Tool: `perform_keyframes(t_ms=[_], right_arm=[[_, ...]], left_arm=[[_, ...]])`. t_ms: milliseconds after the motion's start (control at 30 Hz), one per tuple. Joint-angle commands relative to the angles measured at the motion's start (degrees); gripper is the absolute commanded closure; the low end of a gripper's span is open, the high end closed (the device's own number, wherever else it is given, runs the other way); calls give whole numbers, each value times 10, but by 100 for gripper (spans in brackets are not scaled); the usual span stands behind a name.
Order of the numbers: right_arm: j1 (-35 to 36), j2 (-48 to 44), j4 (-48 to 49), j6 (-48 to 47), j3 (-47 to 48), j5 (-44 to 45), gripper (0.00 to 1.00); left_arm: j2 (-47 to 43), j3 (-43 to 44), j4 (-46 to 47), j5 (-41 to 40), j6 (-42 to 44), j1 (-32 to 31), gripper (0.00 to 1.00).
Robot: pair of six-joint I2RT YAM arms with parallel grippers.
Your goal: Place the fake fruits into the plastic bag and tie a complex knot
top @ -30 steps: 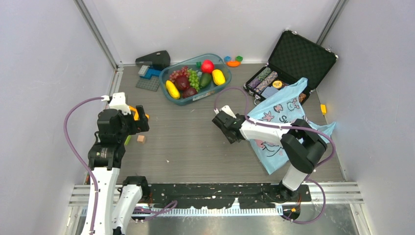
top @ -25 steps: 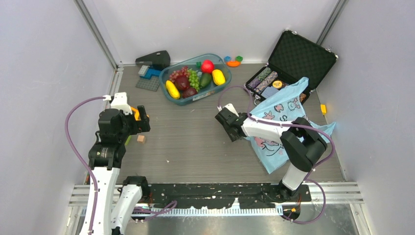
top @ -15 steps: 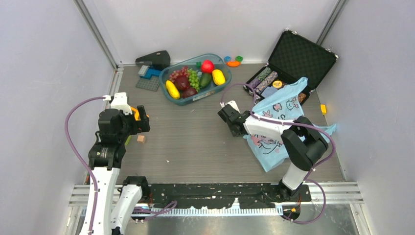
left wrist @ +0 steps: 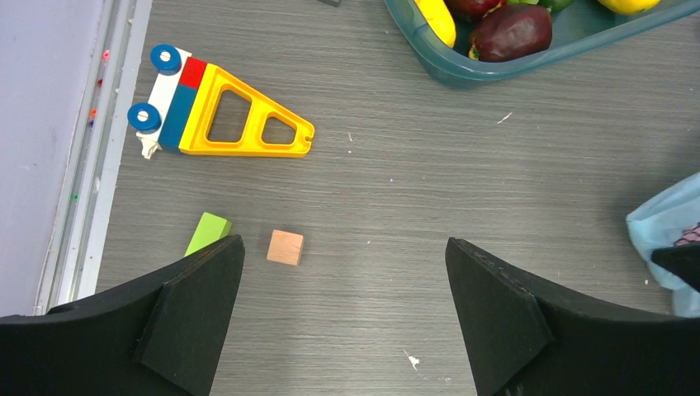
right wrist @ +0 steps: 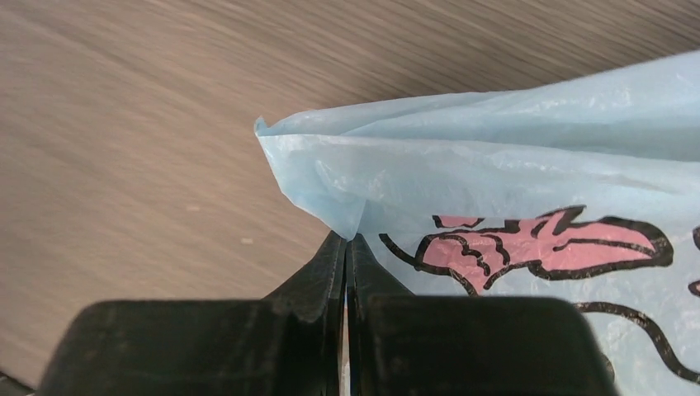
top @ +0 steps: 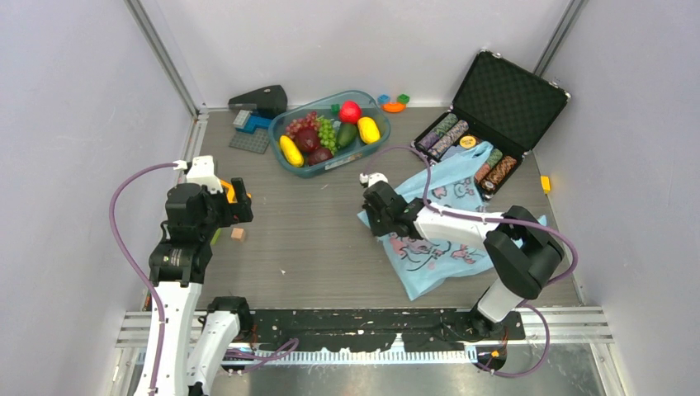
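Observation:
The fake fruits (top: 330, 132) lie in a clear blue-tinted tub (top: 376, 147) at the back of the table: red apple, grapes, yellow, dark red and dark green pieces. The left wrist view shows a dark red one (left wrist: 510, 31) and a yellow one (left wrist: 433, 18). The light-blue plastic bag (top: 446, 235) lies flat at centre right. My right gripper (top: 371, 223) is shut on the bag's left corner (right wrist: 330, 177), the fingers (right wrist: 326, 268) pinching the plastic. Over bare table at the left, my left gripper (left wrist: 342, 243) hangs open and empty. No knot shows.
An open black case (top: 508, 99) with poker chips stands at the back right. A yellow toy trailer (left wrist: 223, 111), a pink block (left wrist: 285, 247) and a green block (left wrist: 206, 233) lie under the left gripper. A grey baseplate (top: 250, 140) lies at the back left.
My right gripper has closed on the bag's corner and dragged it left. The bag slid partly off the case and lies flatter. The left arm stayed still.

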Motion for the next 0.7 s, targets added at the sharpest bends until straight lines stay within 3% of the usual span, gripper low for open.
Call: perform_keyframes(t_ms=[0, 400, 533, 667], right_arm=[[49, 11, 106, 48, 44, -53, 95], [112, 80, 177, 72, 153, -116, 92], [112, 51, 147, 38, 155, -77, 45], [106, -3, 95, -6, 140, -33, 19]], left_arm=[[-1, 5, 4, -5, 4, -3, 3], [1, 3, 7, -2, 3, -4, 1], [1, 3, 7, 2, 4, -4, 1], [2, 1, 10, 16, 2, -4, 1]])
